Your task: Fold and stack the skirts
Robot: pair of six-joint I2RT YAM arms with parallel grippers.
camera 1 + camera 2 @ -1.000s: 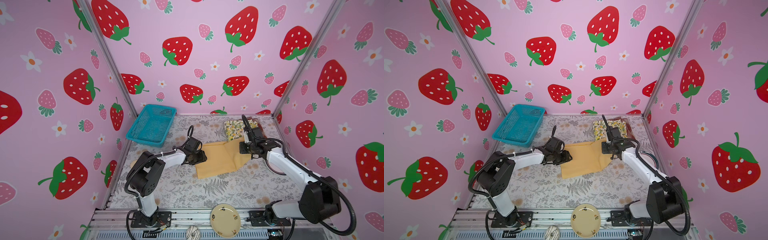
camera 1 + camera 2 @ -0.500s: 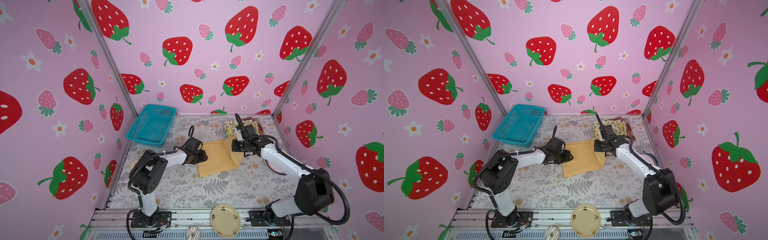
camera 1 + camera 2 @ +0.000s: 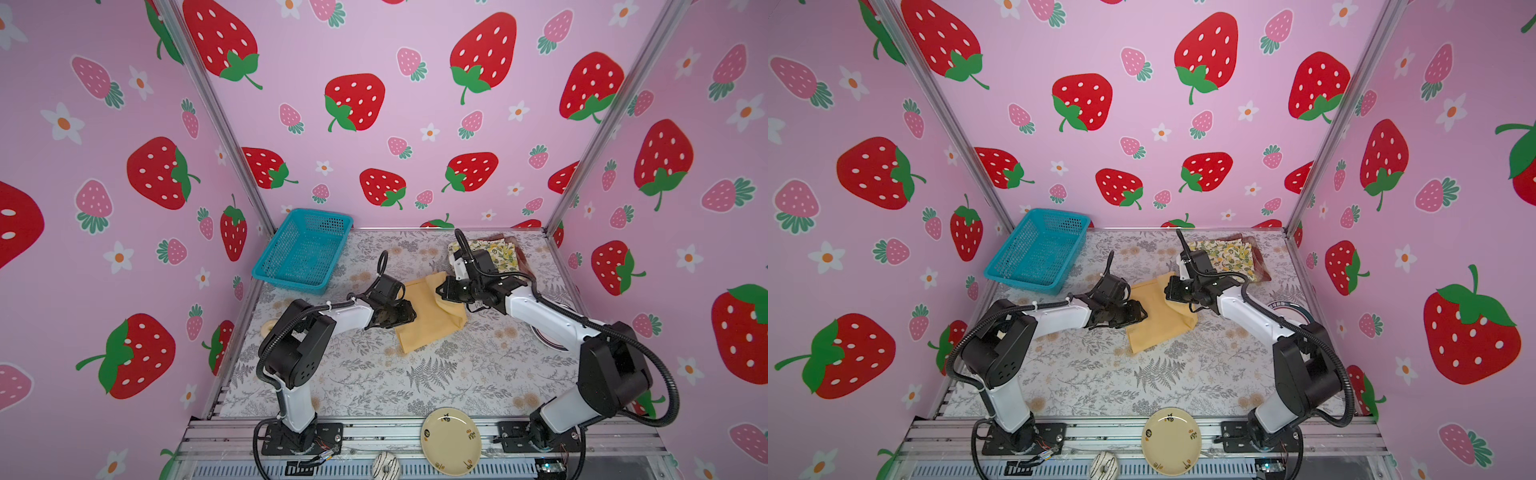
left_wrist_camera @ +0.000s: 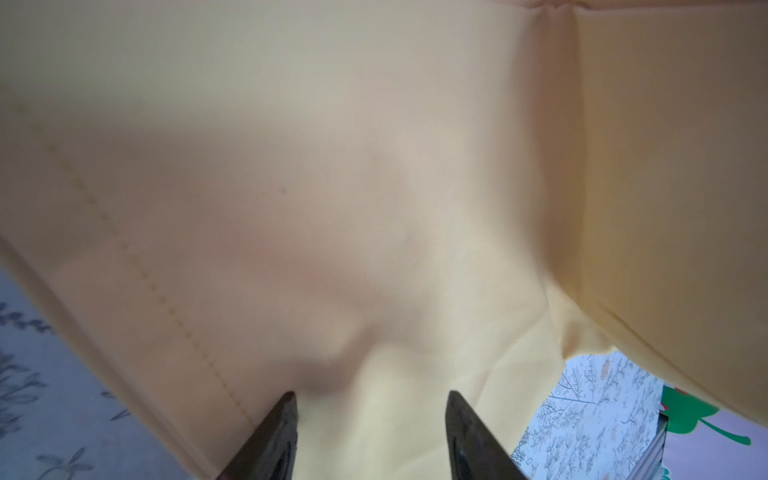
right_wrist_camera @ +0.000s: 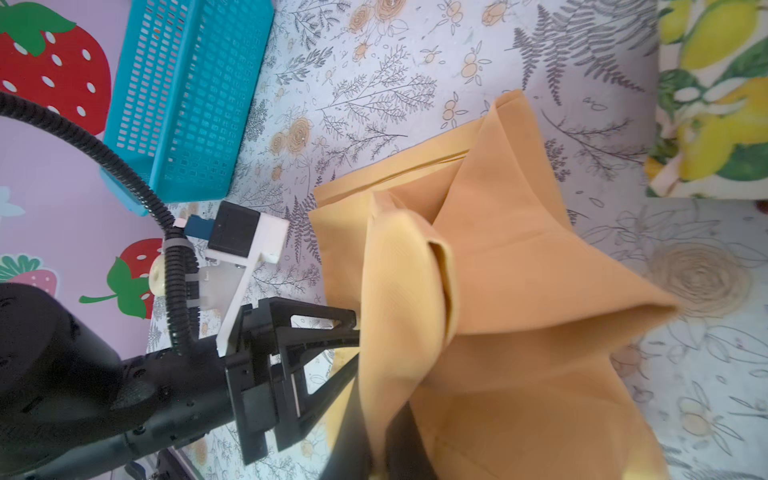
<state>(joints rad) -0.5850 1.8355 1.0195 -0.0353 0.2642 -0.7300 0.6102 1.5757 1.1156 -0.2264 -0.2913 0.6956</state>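
The right hand (image 3: 443, 291) is closed on a fold of the mustard-yellow skirt (image 3: 428, 326). It holds this part up from the desk (image 3: 415, 386), above the far right side of the cloth, and in the right wrist view the raised cloth hangs like a tent over the flat part. The rest of the skirt lies flat in the middle of the desk, between the two hands. Its long axis runs from the far side toward the near side, a little tilted. The left hand (image 3: 409, 312) is low at the left edge of the same skirt. In the left wrist view its fingers (image 4: 276, 436) stand apart with the yellow cloth just in front of them and nothing pinched between them, so I judge this hand only touches or steadies the edge. The coming move seems to depend on carrying the raised part across the short width toward the left hand, so that it lands edge on edge. The lemon-print skirt (image 3: 500, 253) lies folded in the far right corner on top of the plaid skirt (image 3: 523, 259). This stack is just behind the right hand, so the right arm is the nearer one to it.
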